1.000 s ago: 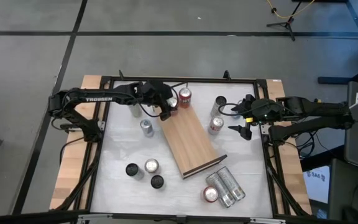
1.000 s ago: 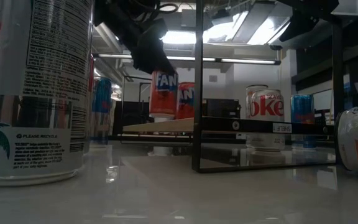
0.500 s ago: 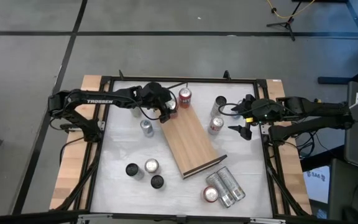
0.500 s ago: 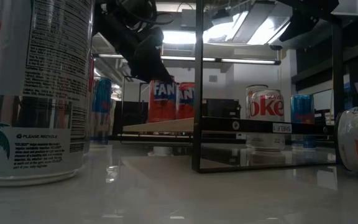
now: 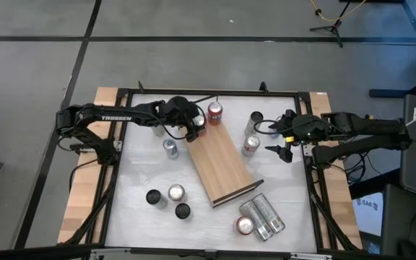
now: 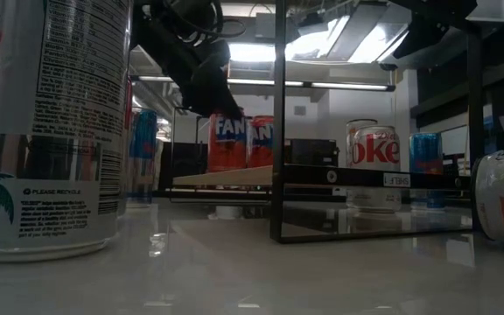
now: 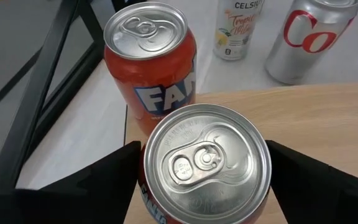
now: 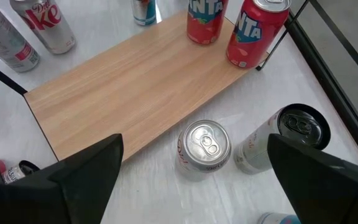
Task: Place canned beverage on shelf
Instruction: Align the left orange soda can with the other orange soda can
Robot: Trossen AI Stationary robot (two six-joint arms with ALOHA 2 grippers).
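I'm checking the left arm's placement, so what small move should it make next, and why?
Probably lift the left gripper straight up. The orange Fanta can between its jaws already stands upright on the light-brown wooden shelf beside a second orange Fanta can, and the jaws stand apart from its sides.

Both arms are matte black and jointed. The left arm (image 5: 110, 115) carries white TROSSEN lettering; the right arm (image 5: 360, 130) trails black cables, with a small yellow mark near its wrist.
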